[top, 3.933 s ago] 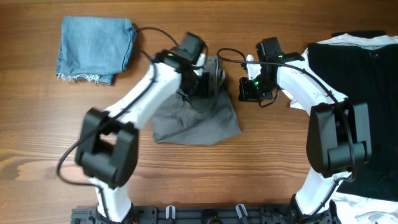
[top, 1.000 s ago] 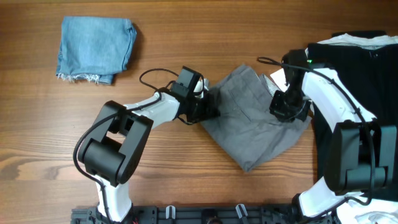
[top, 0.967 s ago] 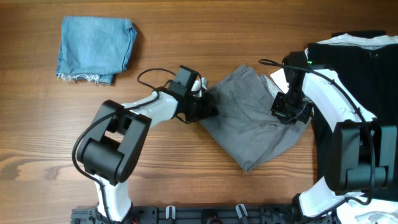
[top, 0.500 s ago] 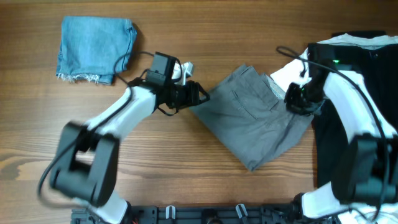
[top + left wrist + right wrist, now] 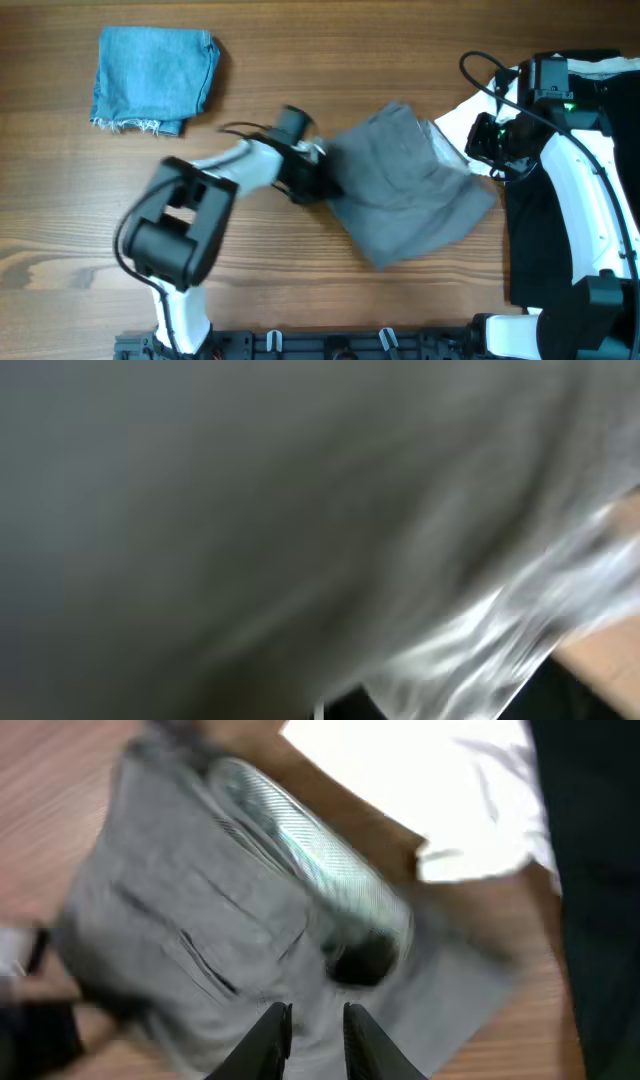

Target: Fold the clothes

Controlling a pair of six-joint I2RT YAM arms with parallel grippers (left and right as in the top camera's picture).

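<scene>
The left arm lay low across the wooden table [image 5: 350, 40], the left gripper [image 5: 312, 178] at the left edge of the grey shorts [image 5: 405, 190]; there was blur there and the wrist view was filled with grey cloth, and its claw was shut. The right arm bent in from the right, the right gripper [image 5: 315, 1020] above the shorts, fingers apart and gripping nothing. The shorts lay rumpled mid-table, a denim piece [image 5: 155, 75] well apart at far left, and a white garment [image 5: 470, 112] and a black garment [image 5: 590, 230] at right.
</scene>
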